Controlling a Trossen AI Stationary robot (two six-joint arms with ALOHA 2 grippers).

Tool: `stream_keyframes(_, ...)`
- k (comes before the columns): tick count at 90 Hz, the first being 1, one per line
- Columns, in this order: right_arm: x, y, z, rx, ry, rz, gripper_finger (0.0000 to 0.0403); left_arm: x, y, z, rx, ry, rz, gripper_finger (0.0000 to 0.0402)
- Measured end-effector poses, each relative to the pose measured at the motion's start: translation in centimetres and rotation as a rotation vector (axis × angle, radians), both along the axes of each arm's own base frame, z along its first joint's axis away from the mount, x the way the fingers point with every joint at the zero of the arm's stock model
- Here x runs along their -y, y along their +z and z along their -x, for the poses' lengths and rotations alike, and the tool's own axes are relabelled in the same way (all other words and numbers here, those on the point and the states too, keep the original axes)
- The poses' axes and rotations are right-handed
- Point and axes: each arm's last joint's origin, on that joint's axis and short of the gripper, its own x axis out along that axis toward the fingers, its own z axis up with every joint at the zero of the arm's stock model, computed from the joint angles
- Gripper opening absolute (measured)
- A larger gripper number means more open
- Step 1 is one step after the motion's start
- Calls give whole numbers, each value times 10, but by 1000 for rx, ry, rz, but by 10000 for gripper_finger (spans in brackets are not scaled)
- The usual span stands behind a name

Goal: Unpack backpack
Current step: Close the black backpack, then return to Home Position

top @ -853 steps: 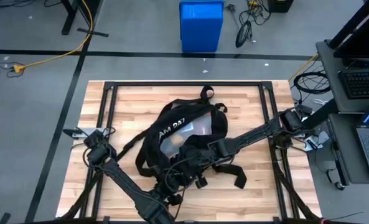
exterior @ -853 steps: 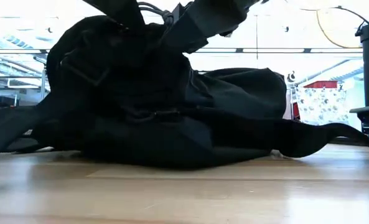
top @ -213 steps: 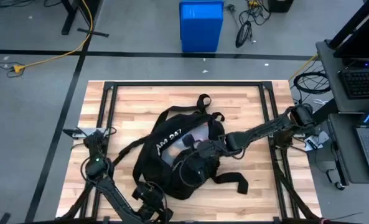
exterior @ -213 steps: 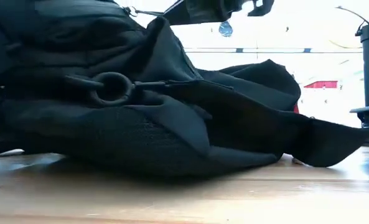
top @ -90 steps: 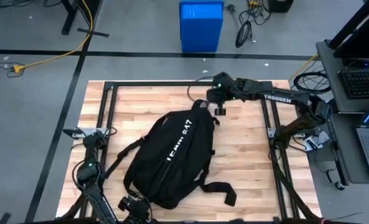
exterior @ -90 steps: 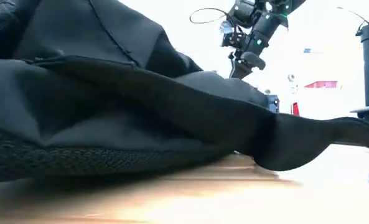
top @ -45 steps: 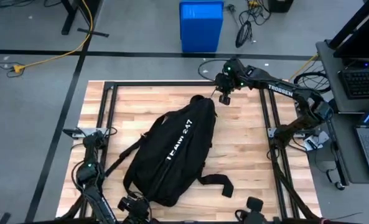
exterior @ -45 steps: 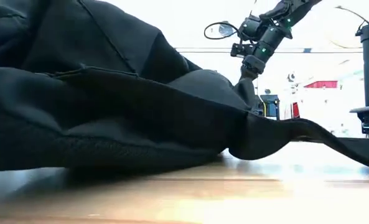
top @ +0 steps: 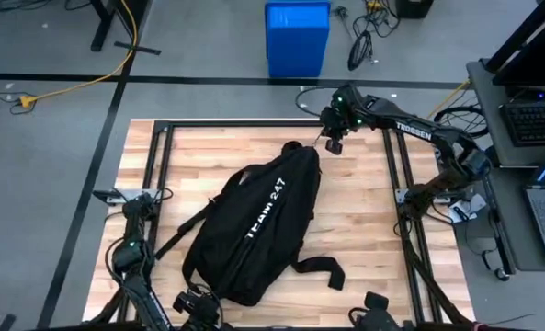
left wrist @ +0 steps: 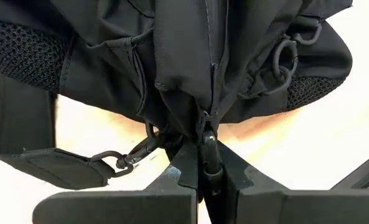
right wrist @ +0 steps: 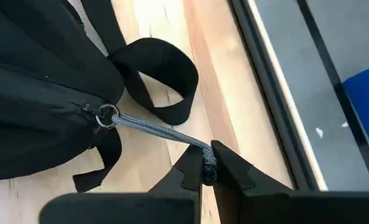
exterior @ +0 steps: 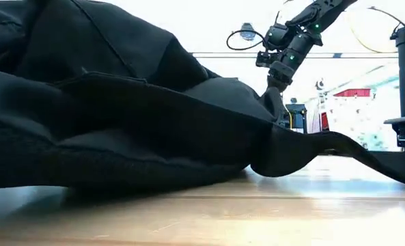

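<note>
While the right gripper (right wrist: pixel 204 169) pinches the knotted end of a grey zipper pull cord (right wrist: pixel 152 132), its jaws are closed tight on the cord, up by the far edge of the table. Cord runs taut from the fingertips to a metal ring (right wrist: pixel 107 114) on the zipper slider at the top end of the backpack (top: pixel 254 225). Carry loop (right wrist: pixel 156 71) lies just beside the cord on the wood.

Left gripper (left wrist: pixel 204 167) sits at the near end of the pack, closed on a fold of bottom-seam fabric where the zipper line ends. A shoulder strap (left wrist: pixel 22 146) with a snap hook (left wrist: pixel 119 160) hangs close by; a mesh side pocket (left wrist: pixel 22 46) bulges to one side.

Backpack lies diagonally across the middle of the wooden table (top: pixel 364 211), lettering up, stretched lengthwise between the two grippers. Low view shows its bulk close to the lens and the right gripper (exterior: pixel 278 76) raised above its far end.

Judgement: step in hand looks like opening the zipper, with the left arm anchoring. To do it well:
- pull along the zipper track, not upward, or the slider may bind
- keep the left hold firm so the pack does not slide
- keep steady tension; a jerk could slip the cord from the jaws
- watch that the carry loop does not snag the slider

Whether the slider is on the main compartment cannot be told.
</note>
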Motion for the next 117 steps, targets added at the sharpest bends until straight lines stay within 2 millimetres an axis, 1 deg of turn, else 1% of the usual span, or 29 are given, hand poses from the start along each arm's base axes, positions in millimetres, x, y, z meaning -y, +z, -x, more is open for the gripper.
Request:
stream_keyframes(14, 4, -9, -3, -17, -12, -30, 0, 0, 0, 0, 5, 9, 5, 1)
stream_keyframes(32, 11, -21, -3, -36, -61, -84, 0, 0, 0, 0, 12, 20, 9, 1)
stream_keyframes(55, 21, -46, -10, -57, -49, -168, 0, 0, 0, -1, 13, 8, 5, 1)
stream_keyframes(61, 24, -51, -12, -47, -70, -188, 1, 0, 0, -1, 10, 3, 4, 1)
stream_keyframes(69, 26, -50, -15, -10, -96, -187, 13, -1, 0, -4, 8, 5, 6, 1)
stream_keyframes(75, 26, -43, -15, 37, -109, -183, 36, -2, 0, -7, 7, 6, 6, 1)
stream_keyframes(79, 25, -34, -13, 62, -119, -148, 55, -3, 0, -8, 12, 9, 14, 1)
stream_keyframes(86, 22, -13, -10, 108, -128, -111, 92, -3, 0, -11, 16, 3, 18, 1)
stream_keyframes(95, 8, 18, -6, 181, -110, -105, 136, -9, 1, -19, 3, -16, -5, 1)
stream_keyframes(106, -19, 59, 5, 277, -81, -74, 173, -19, 2, -33, 11, -28, -47, 1)
stream_keyframes(110, -35, 70, 9, 306, -44, -91, 180, -22, 2, -38, 10, -40, -64, 1)
stream_keyframes(117, -66, 85, 10, 357, 65, -148, 186, -29, 3, -47, -7, -76, -95, 1)
